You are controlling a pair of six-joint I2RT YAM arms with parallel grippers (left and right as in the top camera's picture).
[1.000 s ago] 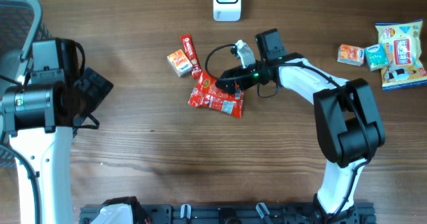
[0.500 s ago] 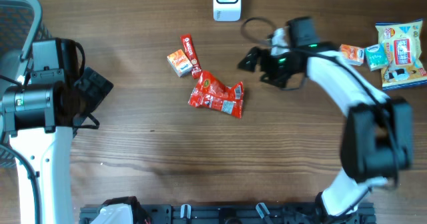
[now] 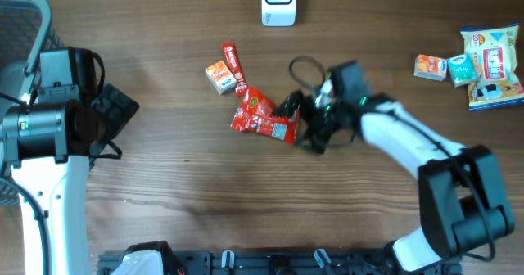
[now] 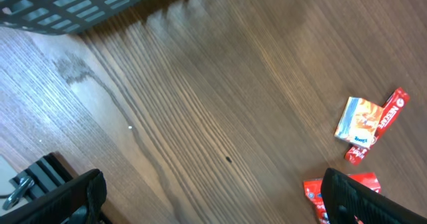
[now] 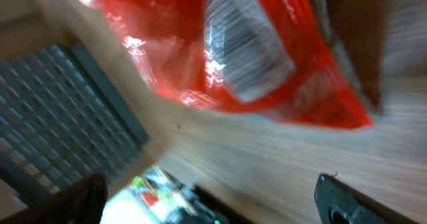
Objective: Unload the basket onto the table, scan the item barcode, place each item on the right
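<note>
Now your right fingers (image 5: 347, 201) are back beside the packet (image 3: 262, 115). A second ago they sat on its upper right edge, half a second ago they had swung up and away toward the snacks (image 3: 483, 58), and at this moment they hang at its right edge, spread wide and holding nothing. The packet has not budged through any of that: it lies flat on the tabletop (image 3: 164, 185), mid-table, just below the stick (image 3: 234, 66) and the box (image 3: 218, 77), and well apart from the scanner (image 3: 278, 1) at the far edge. The right wrist view is smeared with motion, so you are mid-swing; red foil fills its top, with a pale striped patch (image 5: 247, 51) that may be the barcode, though the blur leaves that unsure. Your left fingers (image 4: 363, 197) are spread too, parked far left by the basket (image 3: 24, 17) and idle. Judging from this, the first try at a pickup came away with nothing and this is a second approach from a lower angle. Nothing of the scan is done yet: you need to close on the packet's edge, lift it, and carry it up to the scanner with that patch facing it.
</note>
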